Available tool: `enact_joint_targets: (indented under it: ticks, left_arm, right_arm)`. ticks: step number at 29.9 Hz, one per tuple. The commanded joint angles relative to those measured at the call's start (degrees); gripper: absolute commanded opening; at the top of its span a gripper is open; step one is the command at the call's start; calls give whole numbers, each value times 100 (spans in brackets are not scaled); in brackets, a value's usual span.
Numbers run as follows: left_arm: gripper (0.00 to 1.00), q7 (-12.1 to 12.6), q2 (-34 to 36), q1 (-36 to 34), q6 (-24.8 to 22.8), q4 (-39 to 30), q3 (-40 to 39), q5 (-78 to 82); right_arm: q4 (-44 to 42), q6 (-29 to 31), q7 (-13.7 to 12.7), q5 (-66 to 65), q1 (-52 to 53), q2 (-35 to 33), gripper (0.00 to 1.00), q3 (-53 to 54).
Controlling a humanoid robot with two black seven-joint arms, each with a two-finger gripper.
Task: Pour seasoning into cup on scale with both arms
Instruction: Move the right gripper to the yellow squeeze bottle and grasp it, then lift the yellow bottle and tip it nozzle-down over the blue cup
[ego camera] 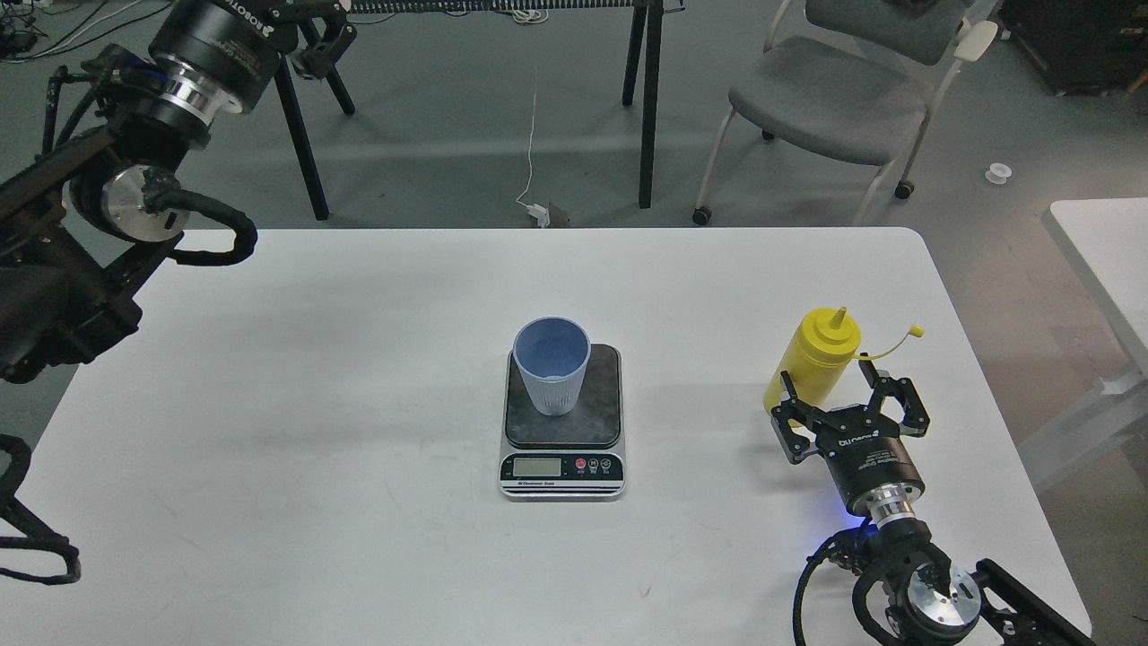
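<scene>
The light-blue ribbed cup stands upright and empty on the dark plate of the scale at the table's middle. The yellow squeeze bottle of seasoning stands upright at the right, its small cap hanging off to the right on its tether. My right gripper is open at the bottle's base, fingers spread on both sides of its lower part, not closed on it. My left gripper is raised high at the top left, far from the table, partly cut off by the frame edge.
The white table has its far edge just behind the scale and a rounded corner at the far right. A grey chair and black stand legs are on the floor beyond. Another white table stands at the right.
</scene>
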Motion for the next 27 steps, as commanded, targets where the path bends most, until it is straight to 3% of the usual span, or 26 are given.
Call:
enact_joint_targets:
  ticks: [1,6,12,14,16,18,25,27]
  left_arm:
    - [100,17,-13,-16,4,0,-8,5]
    - [100,17,-13,-16,4,0,-16,5]
    - [100,-9,-4,-16,22,0,-8,5]
    - [100,-9,-4,-16,22,0,-16,-3]
    - [100,-18,-4,-25,13,0,-25,-3]
    - [100,-27,-4,-34,4,0,-34,-3]
    - [100,-27,22,-51,-5,-26,-131,-3]
    - [100,-27,92,-43,-5,-61,-131,-3]
  right_arm:
    - [-229,0,9,2,209,94,93,-2]
    - [-395,0,9,2,438,199,90,-19]
    - [-669,0,62,-77,676,446,58,-54]
    - [-625,0,254,-77,676,454,43,-11]
    - [-564,0,518,-77,676,446,36,-28]
    - [-231,0,659,-86,676,376,35,-11]
    - [825,0,660,-1023,1061,-617,35,-37]
    - [966,-355,660,-1586,1185,-653,35,-28]
